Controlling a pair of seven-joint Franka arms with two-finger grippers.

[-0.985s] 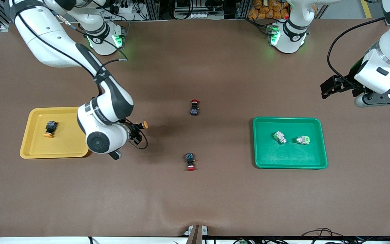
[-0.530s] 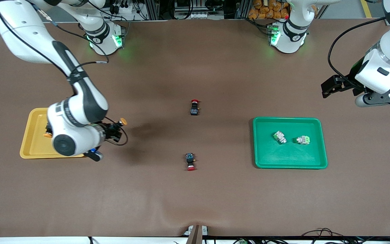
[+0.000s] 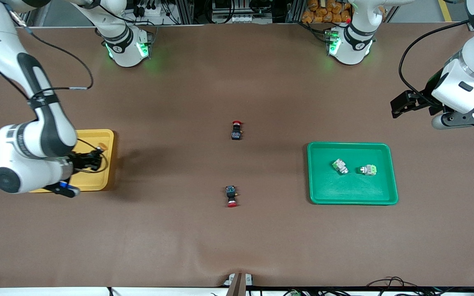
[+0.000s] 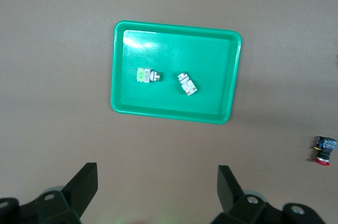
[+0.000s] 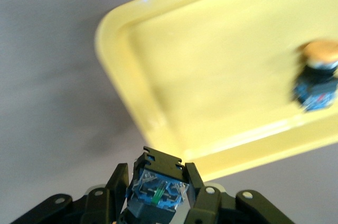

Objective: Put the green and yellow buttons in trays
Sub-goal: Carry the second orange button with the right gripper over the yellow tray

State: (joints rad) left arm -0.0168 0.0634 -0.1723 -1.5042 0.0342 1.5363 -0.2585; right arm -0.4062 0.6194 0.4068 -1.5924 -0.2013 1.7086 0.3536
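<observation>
My right gripper is shut on a black-bodied yellow button and holds it over the yellow tray, near the tray's edge toward the table's middle. In the right wrist view the held button sits between the fingers above the tray's corner, and a second yellow button lies in that tray. The green tray holds two green buttons. My left gripper waits open and empty above the table by the green tray.
Two black switches with red caps lie on the brown table between the trays, one farther from the front camera and one nearer. The farther one also shows in the left wrist view.
My right arm has carried the yellow button from the table beside the yellow tray to over the tray's edge. The left arm has not moved.
</observation>
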